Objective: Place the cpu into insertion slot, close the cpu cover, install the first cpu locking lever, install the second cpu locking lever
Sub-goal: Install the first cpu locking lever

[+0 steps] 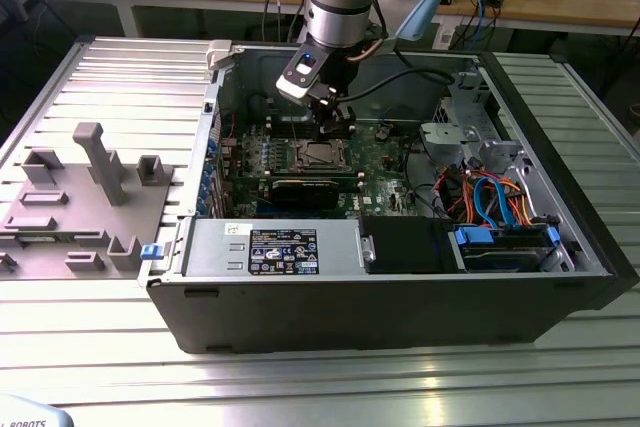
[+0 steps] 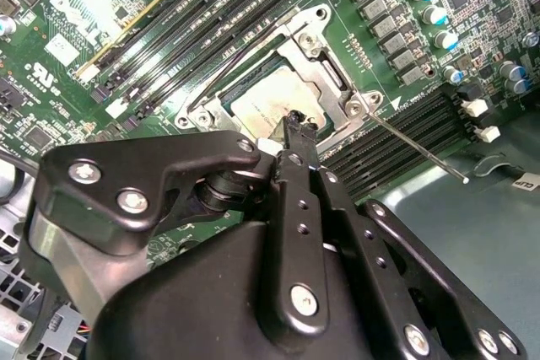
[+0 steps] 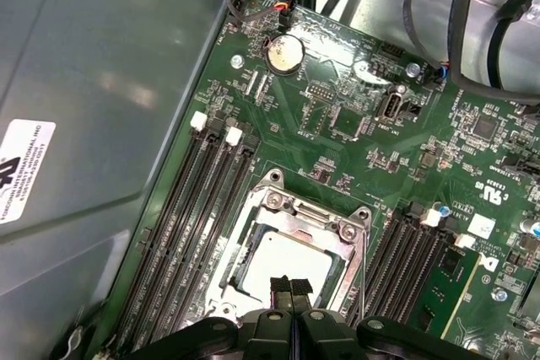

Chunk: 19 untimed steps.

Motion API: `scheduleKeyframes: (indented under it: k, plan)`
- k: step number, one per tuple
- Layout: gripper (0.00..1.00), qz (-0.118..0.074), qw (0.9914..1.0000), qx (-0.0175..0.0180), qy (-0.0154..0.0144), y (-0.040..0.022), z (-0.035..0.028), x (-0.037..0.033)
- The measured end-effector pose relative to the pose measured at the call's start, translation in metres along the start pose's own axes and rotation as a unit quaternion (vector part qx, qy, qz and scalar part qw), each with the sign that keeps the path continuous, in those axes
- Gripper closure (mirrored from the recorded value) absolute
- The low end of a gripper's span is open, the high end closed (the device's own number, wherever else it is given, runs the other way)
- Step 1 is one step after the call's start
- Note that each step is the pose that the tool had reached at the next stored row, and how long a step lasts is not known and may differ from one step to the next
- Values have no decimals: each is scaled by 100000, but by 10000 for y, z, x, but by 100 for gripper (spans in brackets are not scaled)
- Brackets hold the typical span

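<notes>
The cpu lies flat in the insertion slot on the green motherboard, its silver top showing through the window of the cpu cover, which lies down over it. One thin locking lever sticks out from a socket corner, away from the frame. Another lever runs along the opposite side of the socket. My gripper hangs just above the cpu's edge, fingertips pressed together, holding nothing.
Black memory slots flank the socket on both sides. The open computer case has high walls, a power supply in front and drive cables on the exterior view's right. A grey fixture tray sits outside.
</notes>
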State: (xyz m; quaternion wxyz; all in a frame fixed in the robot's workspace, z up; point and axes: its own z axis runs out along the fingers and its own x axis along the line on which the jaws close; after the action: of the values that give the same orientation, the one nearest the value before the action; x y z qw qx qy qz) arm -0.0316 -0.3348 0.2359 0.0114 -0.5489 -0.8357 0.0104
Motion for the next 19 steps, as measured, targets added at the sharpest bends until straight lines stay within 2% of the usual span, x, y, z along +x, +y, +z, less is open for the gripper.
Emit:
scheduleKeyframes:
  k: [19]
  plan:
    - [89,-588,99998,4,-18,0,2,0]
